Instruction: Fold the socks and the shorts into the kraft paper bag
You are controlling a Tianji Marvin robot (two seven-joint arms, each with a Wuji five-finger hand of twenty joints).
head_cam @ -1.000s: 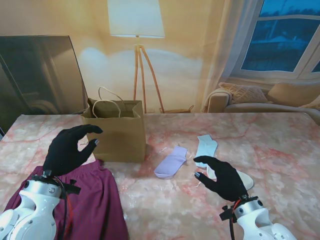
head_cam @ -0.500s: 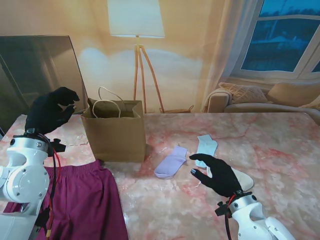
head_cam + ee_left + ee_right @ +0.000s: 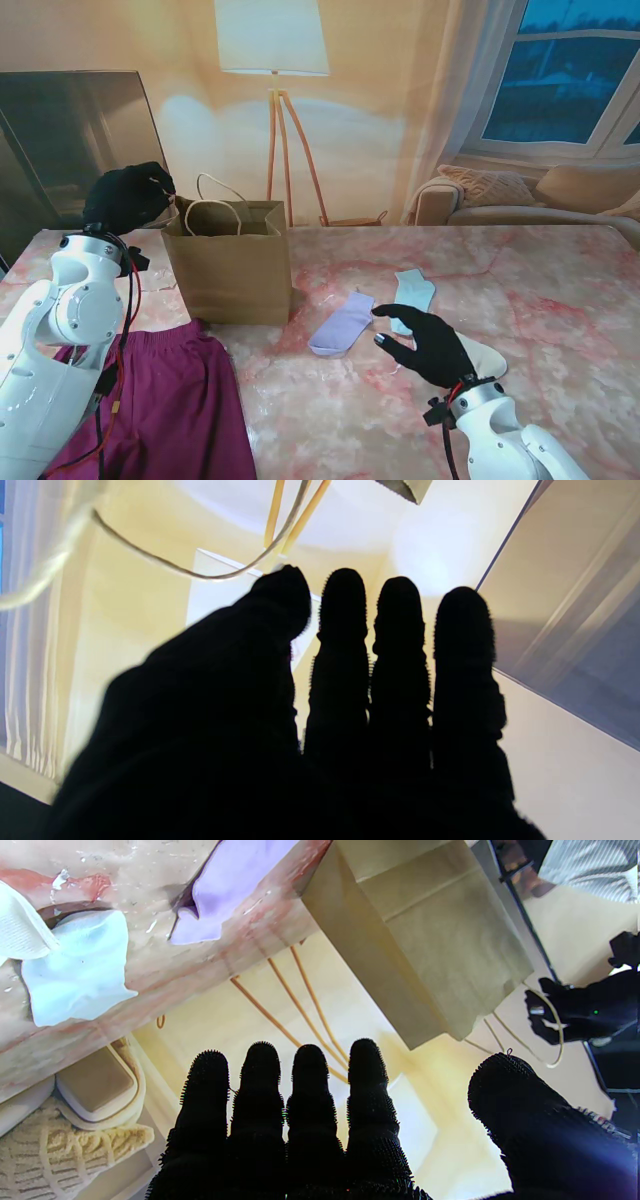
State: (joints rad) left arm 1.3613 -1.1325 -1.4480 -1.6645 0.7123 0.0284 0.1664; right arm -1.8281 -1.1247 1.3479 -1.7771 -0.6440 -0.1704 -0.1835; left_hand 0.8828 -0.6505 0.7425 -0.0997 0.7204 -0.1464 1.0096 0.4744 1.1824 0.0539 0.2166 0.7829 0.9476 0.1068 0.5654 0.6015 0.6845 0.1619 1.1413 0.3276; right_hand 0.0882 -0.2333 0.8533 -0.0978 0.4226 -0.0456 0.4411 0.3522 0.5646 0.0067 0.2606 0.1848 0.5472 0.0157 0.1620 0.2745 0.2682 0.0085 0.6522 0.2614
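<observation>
Maroon fabric shorts (image 3: 170,400) lie spread flat at the table's near-left corner, partly under the white left arm (image 3: 60,340), which rises steeply from the bottom-left. Its black-gloved left hand (image 3: 128,197) is raised at the upper left corner of the brown kraft paper bag (image 3: 230,265), fingers curled near the bag's cream cord handles (image 3: 215,195) — the right wrist view shows one loop in front of the fingers, not held by them.

That bag stands upright and open on the pink marbled table (image 3: 560,290), just beyond the shorts.

Right of the bag lies a lavender sock (image 3: 342,323), then a pale blue sock (image 3: 412,292) just beside it, both flat on the table. A cream sock (image 3: 482,357) lies nearer to me, partly hidden by the right hand.

At the right, the black-gloved right hand (image 3: 425,343) hangs low over the table beside the socks — palm down, four fingers straight and together, thumb held apart, grasping nothing. It does not touch the cream sock.
</observation>
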